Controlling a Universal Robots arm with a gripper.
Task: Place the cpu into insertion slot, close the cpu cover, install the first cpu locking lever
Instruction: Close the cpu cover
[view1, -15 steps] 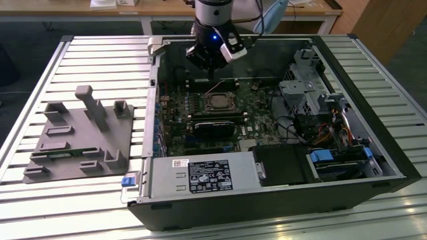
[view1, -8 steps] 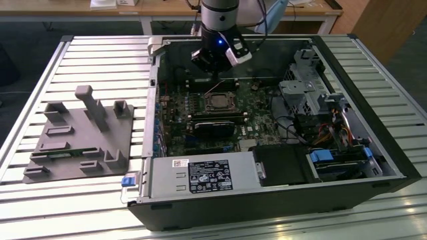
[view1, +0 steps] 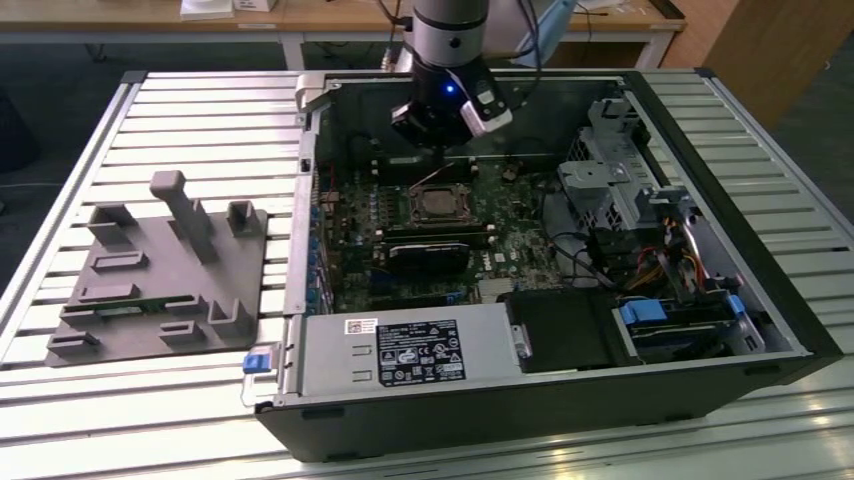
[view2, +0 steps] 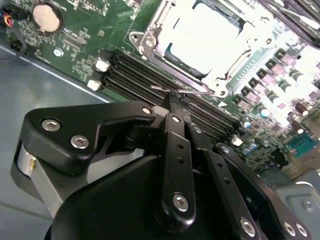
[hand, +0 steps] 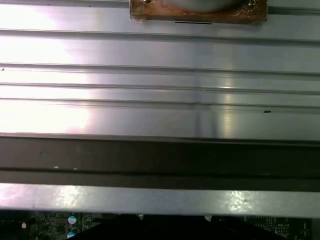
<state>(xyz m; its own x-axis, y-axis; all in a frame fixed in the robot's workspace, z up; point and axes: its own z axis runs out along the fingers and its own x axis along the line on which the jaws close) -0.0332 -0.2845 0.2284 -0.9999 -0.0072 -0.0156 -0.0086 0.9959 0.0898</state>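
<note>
The cpu (view2: 205, 35) lies in the insertion slot (view1: 438, 206) on the green board, its pale metal face showing. The silver cpu cover (view2: 150, 37) lies flat around it as a frame. A thin wire locking lever (view2: 192, 92) slants up from the socket's corner over the memory slots. In the second wrist view my gripper (view2: 173, 98) is shut, with its black fingertips right at this wire; I cannot tell whether they grip it. In the exterior view the gripper (view1: 446, 150) hangs inside the open computer case, just behind the socket.
Black memory slots (view2: 145, 75) and a coin battery (view2: 47, 17) lie near the socket. A black card (view1: 430, 250), a drive cage (view1: 607, 185) and a power supply (view1: 400, 355) crowd the case. A grey fixture plate (view1: 154, 270) stands at the exterior view's left on the slatted table (hand: 150, 55).
</note>
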